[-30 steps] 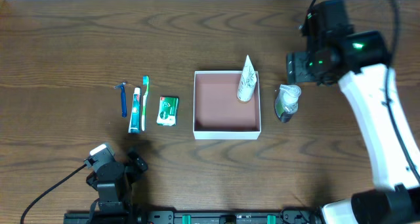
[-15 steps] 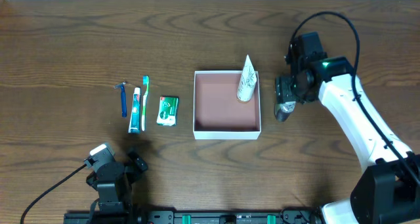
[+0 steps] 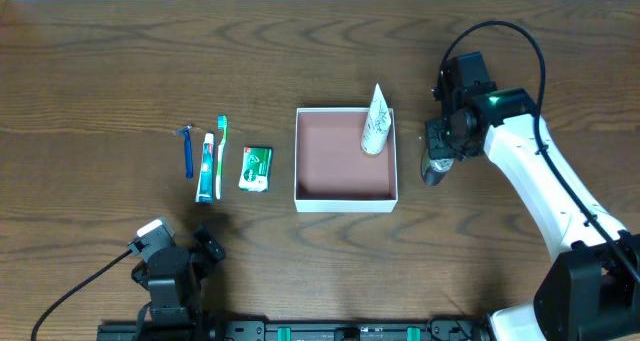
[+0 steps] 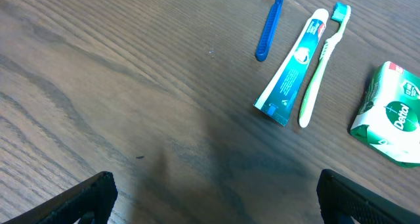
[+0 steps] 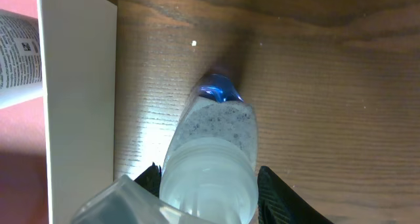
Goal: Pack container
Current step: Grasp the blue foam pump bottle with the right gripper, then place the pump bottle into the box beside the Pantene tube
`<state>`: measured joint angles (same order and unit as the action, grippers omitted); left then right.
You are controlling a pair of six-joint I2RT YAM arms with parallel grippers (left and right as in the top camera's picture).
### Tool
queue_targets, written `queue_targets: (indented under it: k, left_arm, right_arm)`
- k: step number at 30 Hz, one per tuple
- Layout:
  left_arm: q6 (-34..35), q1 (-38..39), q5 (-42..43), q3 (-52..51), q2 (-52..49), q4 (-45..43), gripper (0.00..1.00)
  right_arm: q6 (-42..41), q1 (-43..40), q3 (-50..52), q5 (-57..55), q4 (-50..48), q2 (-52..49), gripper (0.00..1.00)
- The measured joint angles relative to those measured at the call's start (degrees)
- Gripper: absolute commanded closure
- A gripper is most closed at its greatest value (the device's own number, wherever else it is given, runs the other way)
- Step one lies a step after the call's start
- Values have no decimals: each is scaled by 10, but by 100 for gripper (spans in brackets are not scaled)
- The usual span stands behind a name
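The clear bottle [image 5: 210, 138], right of centre, is between the right gripper's closing fingers; lifting into the container [image 3: 346, 204] is needed. The left gripper [image 4: 216, 184] is spread wide.

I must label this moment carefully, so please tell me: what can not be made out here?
The bottle: overhead, the right gripper covers most of it; right wrist view, the bottom edge cuts it.
Whether the fingers touch the bottle: right wrist view, unclear.
The white tube print: overhead too small; right wrist view, cut by the left edge.
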<state>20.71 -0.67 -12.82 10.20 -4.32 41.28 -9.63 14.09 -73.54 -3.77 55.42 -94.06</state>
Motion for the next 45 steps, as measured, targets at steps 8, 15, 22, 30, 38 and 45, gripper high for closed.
queue_targets:
  k: [8,15,22,30,38,45]
  left_arm:
    - [0,0,0,0,0,0,2]
    - [0,0,0,0,0,0,2]
    - [0,0,0,0,0,0,2]
    - [0,0,0,0,0,0,2]
    - [0,0,0,0,0,0,2]
    - [0,0,0,0,0,0,2]
  right_arm:
    - [-11,3,0,-3,7,2,66]
    - [-15,16,-12,-1,77,36,65]
    - [-21,98,-73,3,115,160,62]
    - [-53,181,-92,12,74,216,61]
    - [-89,193,-92,26,40,113,67]
    - [-117,193,-92,27,17,14,64]
